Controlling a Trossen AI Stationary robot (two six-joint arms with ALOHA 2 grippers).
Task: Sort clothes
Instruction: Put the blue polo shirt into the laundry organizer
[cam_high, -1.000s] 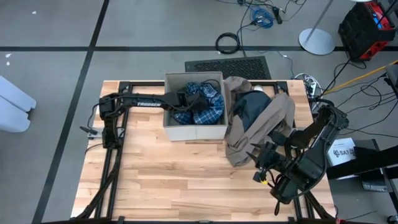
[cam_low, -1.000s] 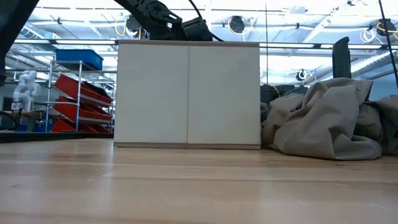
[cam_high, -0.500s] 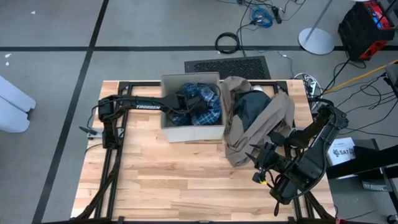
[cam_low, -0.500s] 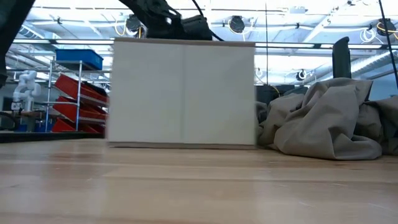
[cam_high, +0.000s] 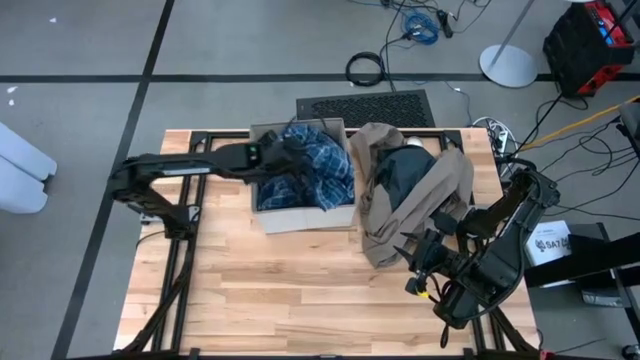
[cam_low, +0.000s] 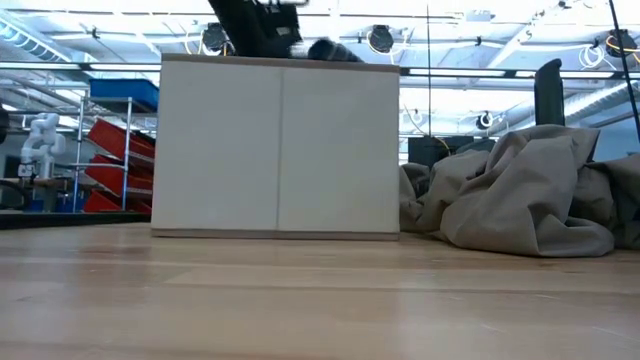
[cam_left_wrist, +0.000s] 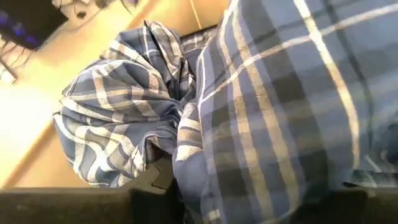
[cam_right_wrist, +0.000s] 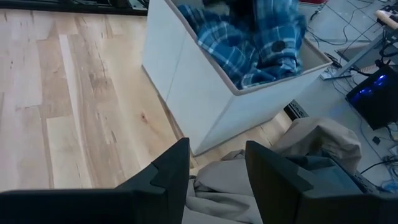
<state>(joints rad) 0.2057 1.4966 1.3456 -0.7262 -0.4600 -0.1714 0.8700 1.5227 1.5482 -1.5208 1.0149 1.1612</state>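
Rumpled blue-white plaid shirt (cam_high: 312, 170) apparently fills the box (cam_high: 300, 216).

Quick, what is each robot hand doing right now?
Left end effector: over the box, grip cannot be told.
Right end effector: open, empty.

A robotics lab or workshop, by the look of it. The wooden bench (cam_high: 250, 290) sits on a black metal frame over grey concrete floor marked with dark tape lines, with loose cables (cam_high: 420, 22) and a floor vent (cam_high: 367, 106) behind it. Beyond the bench, shelving with red bins (cam_low: 115, 165), a blue crate (cam_low: 125, 92), what may be a small white robot (cam_low: 38, 145), and exposed ceiling trusses.
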